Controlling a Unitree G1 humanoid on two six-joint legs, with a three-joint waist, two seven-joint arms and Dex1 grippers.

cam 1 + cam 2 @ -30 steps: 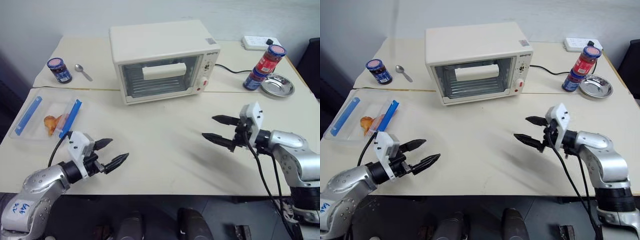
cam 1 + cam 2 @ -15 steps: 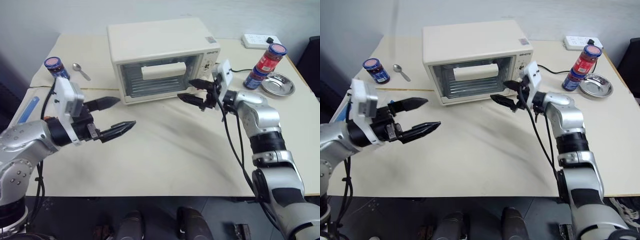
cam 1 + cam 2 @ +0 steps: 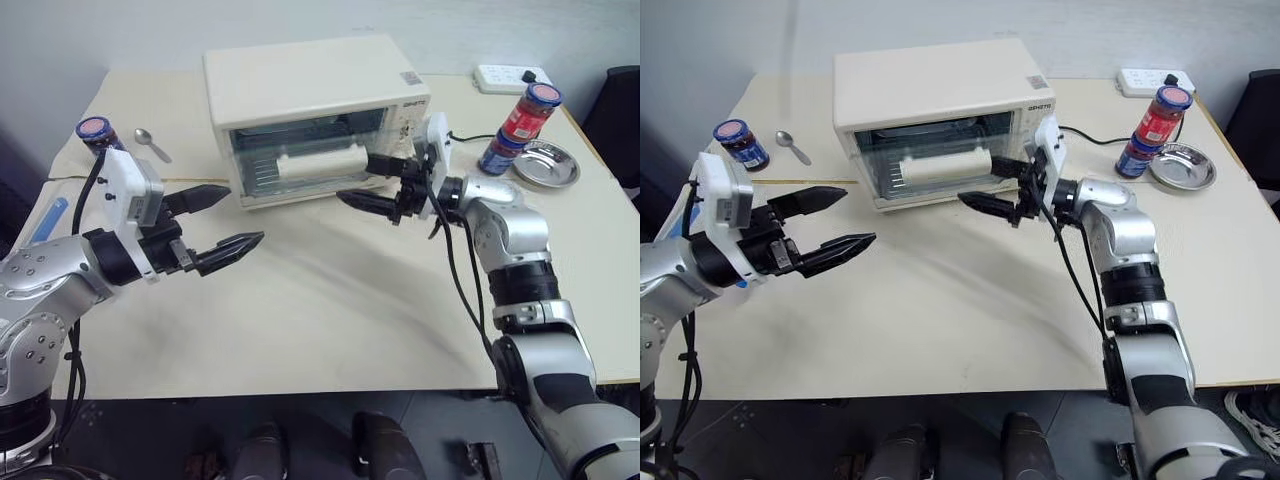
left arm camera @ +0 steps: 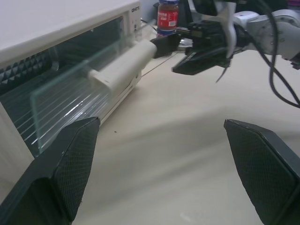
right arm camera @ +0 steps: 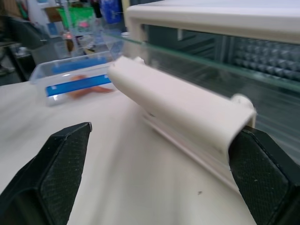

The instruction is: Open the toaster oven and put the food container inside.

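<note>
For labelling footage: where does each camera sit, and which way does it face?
Head eyes: on the head, looking down at cream-white boxy toaster oven; left gripper and right gripper open.
Left wrist: along its fingers toward the oven's cream bar handle and right gripper.
Right wrist: along its fingers at the handle, clear blue-clipped food container beyond.
Shared: the handle.

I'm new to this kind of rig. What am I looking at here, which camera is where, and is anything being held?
A two-armed humanoid robot faces a table. The two wide pictures come from its head; the close-ups come from each wrist, looking along the black fingers. The toaster oven has its glass door partly tipped open. The right gripper is open at the end of the door's handle; one finger appears to press on it. The left gripper is open and holds nothing. The food container waits on the table. Also there: jars, a spoon, a metal dish.
</note>
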